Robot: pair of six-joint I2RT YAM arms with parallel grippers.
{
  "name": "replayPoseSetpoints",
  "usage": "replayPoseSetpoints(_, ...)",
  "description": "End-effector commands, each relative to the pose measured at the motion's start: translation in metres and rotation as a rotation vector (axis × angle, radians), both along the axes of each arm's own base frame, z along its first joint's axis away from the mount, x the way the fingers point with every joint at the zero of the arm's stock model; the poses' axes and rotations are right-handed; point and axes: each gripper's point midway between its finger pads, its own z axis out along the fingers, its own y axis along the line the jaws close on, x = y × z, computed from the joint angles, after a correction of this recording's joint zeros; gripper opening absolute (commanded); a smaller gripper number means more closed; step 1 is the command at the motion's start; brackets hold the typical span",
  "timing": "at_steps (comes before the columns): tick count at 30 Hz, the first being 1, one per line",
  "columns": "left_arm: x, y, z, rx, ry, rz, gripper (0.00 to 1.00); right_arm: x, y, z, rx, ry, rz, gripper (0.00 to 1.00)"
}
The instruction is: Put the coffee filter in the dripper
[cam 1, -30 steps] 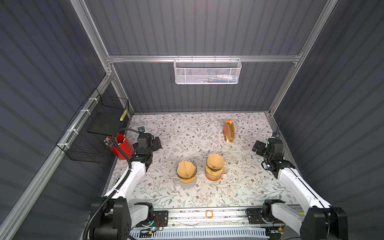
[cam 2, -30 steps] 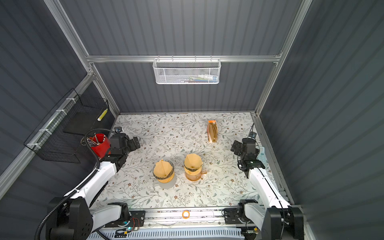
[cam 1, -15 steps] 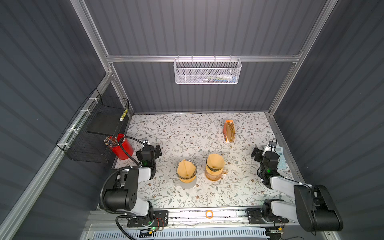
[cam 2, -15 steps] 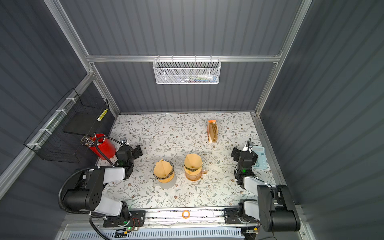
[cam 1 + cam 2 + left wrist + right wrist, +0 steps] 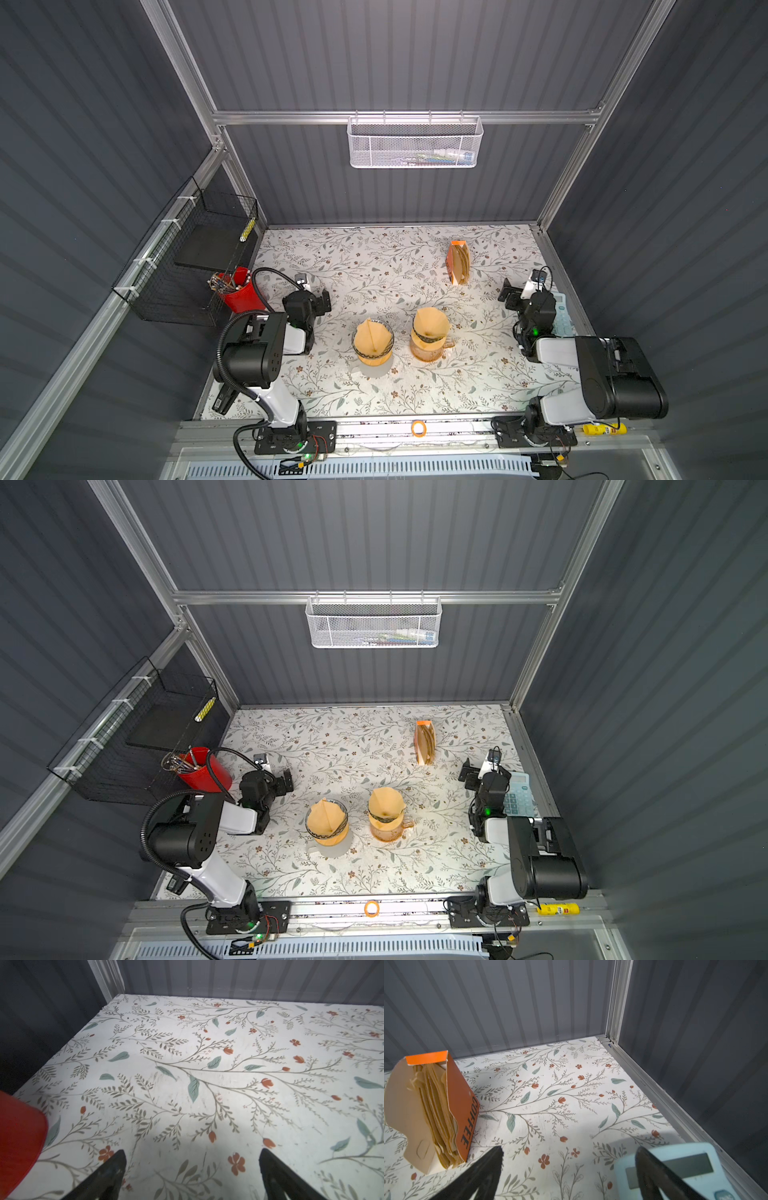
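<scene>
Two vessels stand mid-table in both top views. A brown paper coffee filter sits inside the clear glass dripper. Another filter sits in a dripper on an amber carafe. An orange box of filters stands upright at the back right. My left gripper rests low, left of the vessels, open and empty over bare table. My right gripper is open and empty near the right edge, between the box and a calculator.
A red cup of pens stands beside the left arm. A light blue calculator lies under the right gripper's outer finger. A black wire basket hangs on the left wall, a white mesh basket on the back wall.
Both arms have changed their bend, lowering the left gripper and shifting the right one only a little. Both grippers stayed open. The filters, vessels and box have not moved.
</scene>
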Motion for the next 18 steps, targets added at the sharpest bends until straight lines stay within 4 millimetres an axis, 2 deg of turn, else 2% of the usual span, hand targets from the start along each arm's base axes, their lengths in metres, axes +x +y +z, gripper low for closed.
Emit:
replayPoseSetpoints(1,0.0038,-0.0045,0.0001,0.013,0.011,-0.042,1.0,-0.0003,0.0049,-0.0035,0.004,0.013,0.035,0.99)
replayPoseSetpoints(18,0.0043,-0.0048,0.0011,0.014,0.0,-0.042,1.0,0.0,0.0048,-0.0034,0.004,0.014,0.034,0.99)
